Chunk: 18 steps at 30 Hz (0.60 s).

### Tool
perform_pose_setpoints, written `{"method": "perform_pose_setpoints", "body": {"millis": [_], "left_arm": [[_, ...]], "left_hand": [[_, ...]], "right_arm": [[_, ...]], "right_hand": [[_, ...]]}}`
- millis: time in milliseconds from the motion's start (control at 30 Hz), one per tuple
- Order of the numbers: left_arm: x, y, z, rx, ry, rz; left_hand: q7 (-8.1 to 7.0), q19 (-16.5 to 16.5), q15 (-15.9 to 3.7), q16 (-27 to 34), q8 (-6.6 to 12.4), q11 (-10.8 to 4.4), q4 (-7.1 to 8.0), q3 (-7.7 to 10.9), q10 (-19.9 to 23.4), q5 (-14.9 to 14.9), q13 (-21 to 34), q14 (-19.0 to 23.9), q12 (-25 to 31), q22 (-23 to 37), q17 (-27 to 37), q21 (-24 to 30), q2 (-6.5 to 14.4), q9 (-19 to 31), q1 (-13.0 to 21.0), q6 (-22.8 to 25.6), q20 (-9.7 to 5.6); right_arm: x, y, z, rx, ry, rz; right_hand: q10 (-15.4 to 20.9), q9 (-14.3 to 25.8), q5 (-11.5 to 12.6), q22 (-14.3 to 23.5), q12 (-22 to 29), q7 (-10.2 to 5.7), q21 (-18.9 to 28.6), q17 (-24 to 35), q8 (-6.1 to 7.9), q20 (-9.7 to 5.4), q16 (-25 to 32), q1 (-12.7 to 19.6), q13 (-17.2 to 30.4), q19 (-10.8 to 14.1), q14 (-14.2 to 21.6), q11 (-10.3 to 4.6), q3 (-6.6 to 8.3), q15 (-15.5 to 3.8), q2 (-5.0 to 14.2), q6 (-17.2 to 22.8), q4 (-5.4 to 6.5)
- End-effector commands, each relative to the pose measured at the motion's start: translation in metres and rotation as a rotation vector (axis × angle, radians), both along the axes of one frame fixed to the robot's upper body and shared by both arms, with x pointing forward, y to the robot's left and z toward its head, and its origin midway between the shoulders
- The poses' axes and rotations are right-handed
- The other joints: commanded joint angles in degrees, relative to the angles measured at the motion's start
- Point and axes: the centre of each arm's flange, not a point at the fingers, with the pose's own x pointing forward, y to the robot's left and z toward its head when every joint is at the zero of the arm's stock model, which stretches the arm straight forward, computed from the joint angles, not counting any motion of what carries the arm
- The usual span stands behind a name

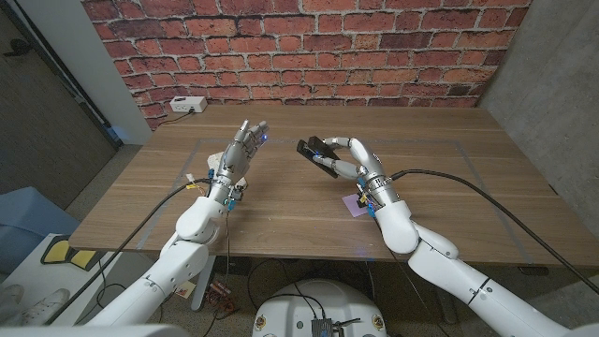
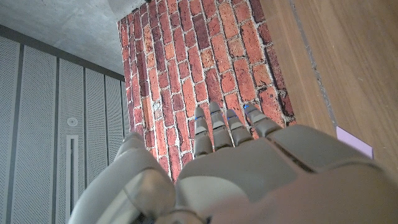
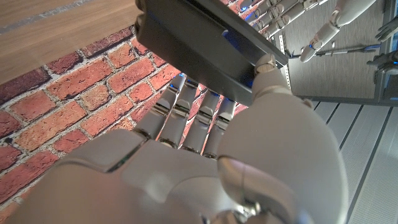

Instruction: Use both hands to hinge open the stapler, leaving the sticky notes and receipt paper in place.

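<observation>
My right hand (image 1: 362, 168) holds the black stapler (image 1: 317, 153) lifted off the wooden table (image 1: 281, 215), right of the middle. In the right wrist view the stapler (image 3: 205, 43) lies across my fingers with the thumb (image 3: 268, 62) pressed on its end. My left hand (image 1: 243, 147) stands a short way to the stapler's left, fingers stretched out and holding nothing, apart from the stapler. In the left wrist view its fingers (image 2: 224, 127) point at the brick wall. A lilac sticky note (image 1: 356, 207) lies on the table under my right wrist; the sticky note (image 2: 354, 142) also appears in the left wrist view.
A white power strip (image 1: 187, 105) sits at the table's far left corner against the brick wall (image 1: 309, 47). Cables run along both arms. A taped outline marks the tabletop. The left hand's fingertips (image 3: 323, 28) appear beyond the stapler in the right wrist view.
</observation>
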Motion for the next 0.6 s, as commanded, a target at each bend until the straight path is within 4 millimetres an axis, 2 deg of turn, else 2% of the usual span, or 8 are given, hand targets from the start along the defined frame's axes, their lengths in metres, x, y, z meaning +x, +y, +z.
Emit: {"method": "perform_pose_setpoints", "body": {"millis": [33, 267, 333, 467, 600], "left_arm": [[-0.001, -0.014, -0.01, -0.073, -0.036, 0.008], [-0.007, -0.018, -0.012, -0.059, -0.071, 0.008], [-0.009, -0.02, -0.011, -0.043, -0.077, 0.011], [-0.013, -0.025, -0.011, -0.045, -0.083, 0.006], [-0.014, -0.029, -0.014, -0.069, -0.087, -0.01]], "left_hand": [[-0.38, -0.41, -1.34, 0.2, -0.15, -1.1, -1.35, -0.17, 1.38, -0.28, 0.67, 0.74, 0.59, 0.14, 0.27, -0.13, -1.37, 0.31, 1.35, -1.45, 0.79], [-0.73, -0.51, -1.73, 0.23, 0.28, -2.18, -2.55, -0.38, 3.15, -0.19, 1.27, 0.89, 1.49, 0.15, 0.35, -0.1, -2.88, 0.45, 2.55, -1.27, 1.05], [-0.88, -0.54, -1.79, 0.22, 0.6, -2.22, -3.05, -0.25, 3.68, -0.11, 1.48, 0.86, 1.77, 0.15, 0.36, -0.08, -3.17, 0.49, 3.32, -0.7, 1.17], [-1.19, -0.65, -2.14, 0.34, 1.04, -3.11, -3.99, 0.44, 3.77, -0.01, 1.96, 1.14, 1.95, 0.15, 0.39, -0.07, -3.14, 0.57, 5.45, 0.13, 1.28], [-1.51, -0.81, -2.36, 0.51, 1.31, -3.25, -4.24, 0.61, 3.75, 0.0, 2.27, 1.61, 2.05, 0.16, 0.42, -0.09, -3.39, 0.64, 6.32, 0.72, 1.36]], "right_arm": [[-0.005, -0.003, -0.005, 0.111, 0.019, 0.009], [-0.004, -0.004, -0.006, 0.145, 0.055, 0.02], [-0.005, -0.004, -0.008, 0.152, 0.064, 0.017], [-0.002, -0.003, -0.01, 0.165, 0.071, 0.036], [0.001, -0.003, -0.011, 0.175, 0.071, 0.04]], "right_hand": [[1.89, 0.17, 0.15, 0.13, 0.43, -0.1, 0.42, 0.44, 0.52, -2.38, 0.24, 5.44, 0.19, 0.53, 1.17, -0.68, 1.82, -8.81, 6.02, 1.38, 1.49], [2.22, 0.2, 0.13, 0.16, 0.56, 0.29, 0.68, 0.74, 0.58, -2.26, 0.37, 5.67, 0.31, 0.94, 1.7, -0.55, 1.86, -8.74, 5.91, 1.71, 1.33], [1.79, 0.22, 0.15, 0.17, 0.44, 0.47, 0.75, 0.55, 0.44, -1.75, -0.21, 5.61, 0.46, 0.98, 1.18, -0.4, 1.91, -8.61, 5.89, 1.45, 1.39], [1.24, 0.26, 0.19, 0.18, 0.25, 0.45, 0.81, 0.52, 0.3, -1.56, -0.47, 5.53, 0.6, 0.98, 1.1, -0.49, 1.95, -8.61, 5.98, 1.18, 1.52], [1.26, 0.28, 0.24, 0.19, 0.28, 0.45, 0.84, 0.55, 0.22, -1.5, -0.58, 5.65, 0.69, 0.96, 1.1, -0.58, 2.02, -8.73, 6.03, 1.0, 1.48]]}}
